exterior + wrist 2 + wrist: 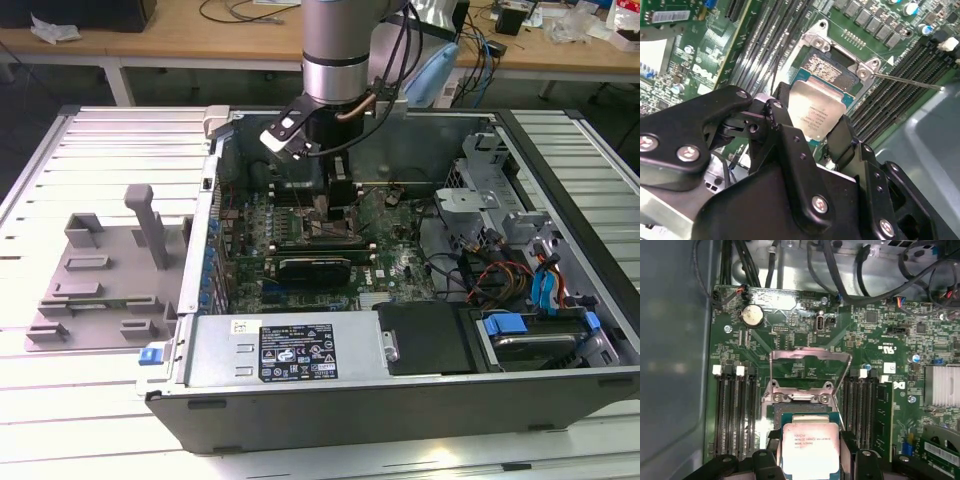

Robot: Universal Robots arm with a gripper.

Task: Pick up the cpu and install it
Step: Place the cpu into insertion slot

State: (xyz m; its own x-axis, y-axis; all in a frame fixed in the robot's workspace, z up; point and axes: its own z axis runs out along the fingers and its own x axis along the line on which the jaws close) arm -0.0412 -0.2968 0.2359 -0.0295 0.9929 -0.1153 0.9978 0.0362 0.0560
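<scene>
We see the cpu (817, 112), shiny silver with a thin dark rim, clamped between the fingers (779, 117) of the gripper (809, 122), at twelve o'clock from the black card (315, 268) in the exterior view.

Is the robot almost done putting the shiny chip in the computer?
About halfway. Picking up looks done: the jaws are shut on the cpu, one on each side. In hand: it hangs at the open socket on the motherboard, with the metal bracket flipped up. Left: the cpu isn't seated in the socket yet.
</scene>
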